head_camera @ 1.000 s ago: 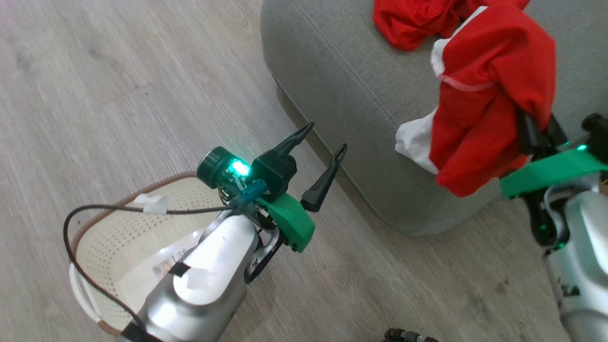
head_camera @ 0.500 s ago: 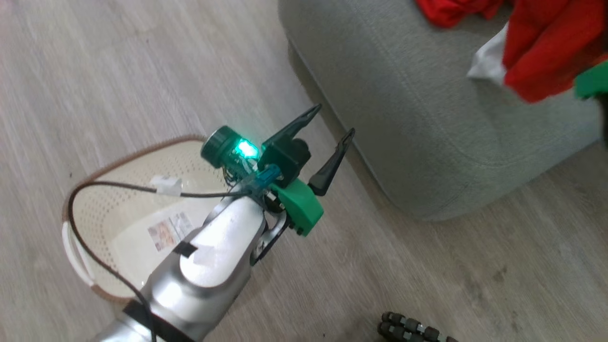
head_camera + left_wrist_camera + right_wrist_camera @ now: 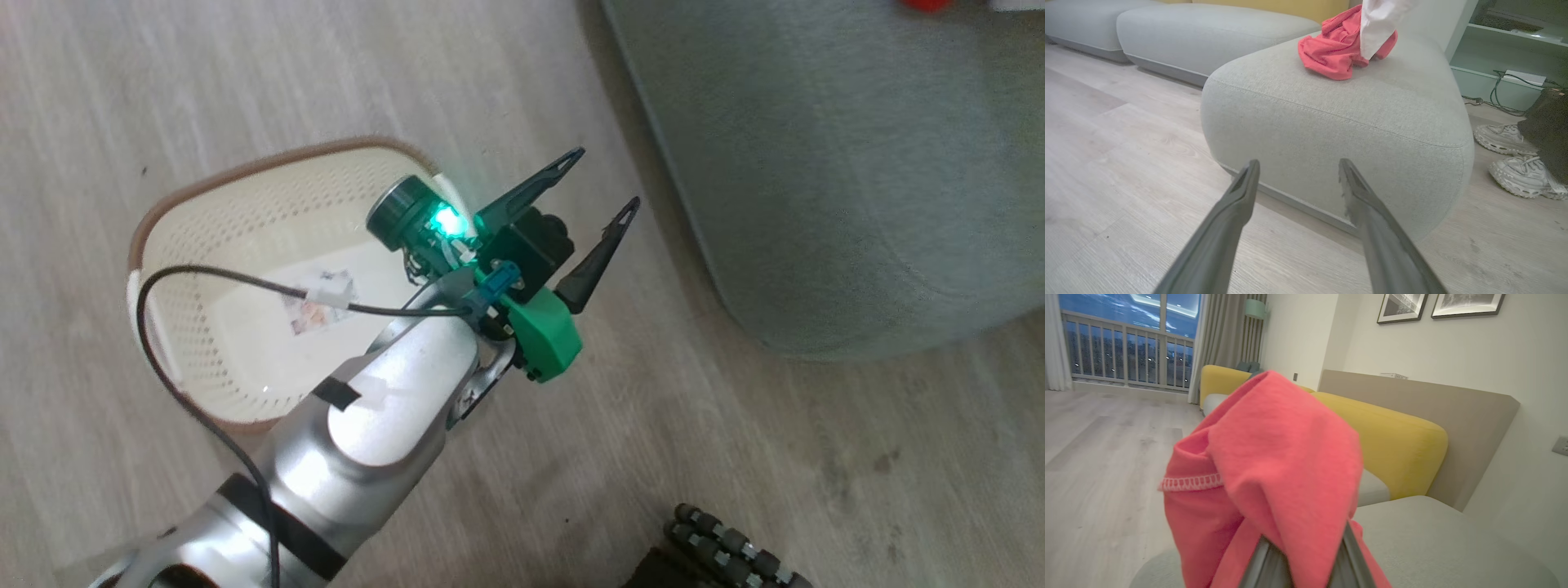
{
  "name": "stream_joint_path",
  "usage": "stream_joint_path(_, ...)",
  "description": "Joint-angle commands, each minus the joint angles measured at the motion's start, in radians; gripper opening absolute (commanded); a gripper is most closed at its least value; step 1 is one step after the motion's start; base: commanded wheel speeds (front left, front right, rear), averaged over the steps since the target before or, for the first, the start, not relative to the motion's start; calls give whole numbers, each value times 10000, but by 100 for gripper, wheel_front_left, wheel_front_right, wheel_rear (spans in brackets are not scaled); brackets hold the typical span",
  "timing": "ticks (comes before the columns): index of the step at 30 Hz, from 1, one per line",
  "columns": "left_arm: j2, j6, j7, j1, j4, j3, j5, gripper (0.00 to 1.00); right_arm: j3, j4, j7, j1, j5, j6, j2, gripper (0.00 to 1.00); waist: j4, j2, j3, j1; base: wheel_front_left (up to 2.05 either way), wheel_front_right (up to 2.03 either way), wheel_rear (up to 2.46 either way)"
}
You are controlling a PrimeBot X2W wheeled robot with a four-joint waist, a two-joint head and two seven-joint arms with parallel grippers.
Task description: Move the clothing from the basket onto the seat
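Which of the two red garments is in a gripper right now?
The garment with the pale stitched hem, clamped in the right gripper; the other garment lies crumpled on the seat.

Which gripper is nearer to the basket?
Left. The left gripper hangs open beside the basket, over the floor. The right gripper, shut on a red garment, is above the seat.

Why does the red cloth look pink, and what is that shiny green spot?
Right wrist view: the clothing sits right by the lens, looking washed-out pink. Head view: a green lamp glows by the left gripper, glare whitens the forearm, the seat looks blurry.
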Motion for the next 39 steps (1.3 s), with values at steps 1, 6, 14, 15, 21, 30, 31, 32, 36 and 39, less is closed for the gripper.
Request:
stream_joint_path(1,-10,94,-51,-389,-302,62,-108,100,-267,34,-65,-457,-208,-4,-640,0,490,0,416,-3,0,0,0)
stream_joint_path(6,-10,316,-51,-543,-373,-340,-324,100,-1166,1677,-65,-1242,-779,-4,-1462,0,1138,0,875,-3,0,0,0)
stream_joint_path(14,-10,679,-51,-672,-294,-802,-625,100,-2016,4015,124,-1896,-1336,-4,-2016,0,1840,0,1599,-3,0,0,0)
stream_joint_path(15,-10,738,-51,-700,-272,-828,-640,100,-2067,4206,119,-1876,-1481,-4,-2054,0,1881,0,1694,-3,0,0,0)
stream_joint_path(21,-10,940,-51,-867,-312,-960,-762,100,-2533,4702,44,-1260,-1958,-4,-1801,100,2006,0,1977,-3,0,0,0)
stream_joint_path(30,-10,1032,-51,-761,-414,-777,-993,100,-3073,4555,-58,187,-2511,-4,-1335,100,1767,0,1468,-3,0,0,0)
stream_joint_path(31,-10,1015,-51,-726,-425,-753,-1010,100,-3083,4373,-59,346,-2485,-4,-1248,100,1737,0,1371,-3,0,0,0)
stream_joint_path(32,-10,992,-51,-688,-427,-732,-1027,100,-3055,4220,-60,536,-2463,-4,-1156,100,1712,0,1267,-3,0,0,0)
stream_joint_path(36,-11,887,-51,-499,-422,-603,-1106,100,-2911,3413,-62,1555,-2273,-4,-879,100,1639,0,764,-3,0,0,0)
stream_joint_path(39,-11,833,-51,-314,-452,-459,-1111,100,-2759,2773,-63,2333,-1947,-4,-675,100,1651,0,365,-3,0,0,0)
